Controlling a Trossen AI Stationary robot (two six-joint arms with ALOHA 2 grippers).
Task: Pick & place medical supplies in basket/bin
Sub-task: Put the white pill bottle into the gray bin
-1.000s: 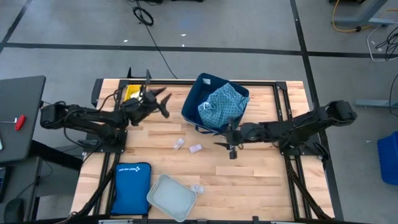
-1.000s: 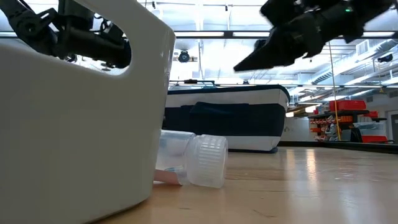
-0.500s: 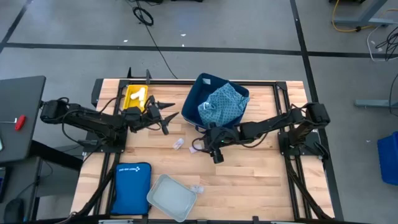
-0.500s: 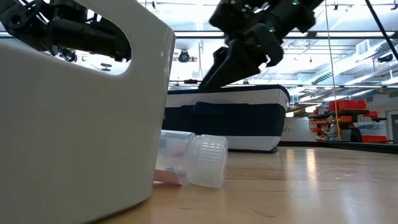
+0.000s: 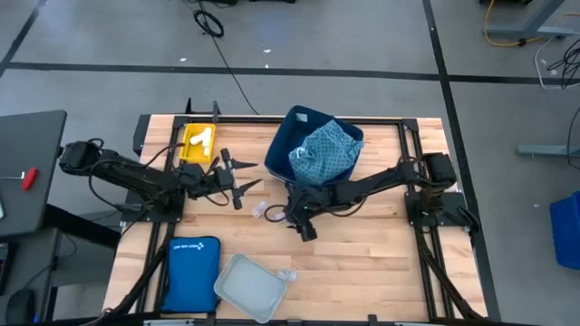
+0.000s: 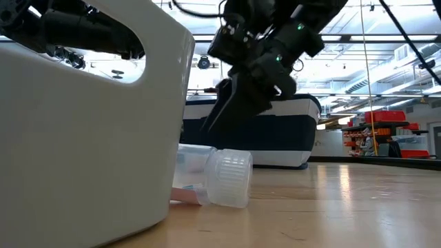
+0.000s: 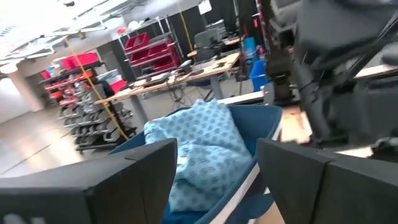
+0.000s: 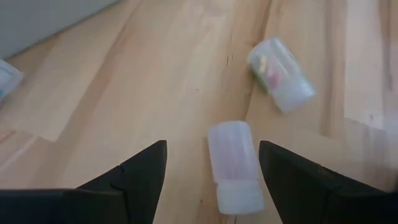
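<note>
My right gripper [image 5: 292, 217] [image 8: 212, 147] is open and hangs low over the middle of the table, its fingers on either side of a white capped vial [image 8: 234, 165] that lies on its side on the wood; nothing touches. A second vial [image 8: 280, 74] [image 5: 259, 210] lies just beyond it. A third vial [image 6: 222, 179] [image 5: 288, 274] lies against the grey tray [image 5: 237, 288]. The teal patterned cloth [image 5: 324, 152] [image 7: 199, 146] lies heaped in the navy bin [image 5: 288, 127]. My left gripper [image 5: 241, 177] [image 7: 214, 149] is open in the air, left of the vials. No dark blue bundle shows.
The yellow bin [image 5: 192, 152] stands at the far left with white pieces in it. A flat blue pouch [image 5: 190, 272] lies at the near left beside the tray. Bare wood spreads across the table's near right part.
My right gripper has swung from beside the navy bin toward the table's left and come down over the vials in the middle, staying open. My left gripper has drawn back from the yellow bin toward the near edge, open throughout.
</note>
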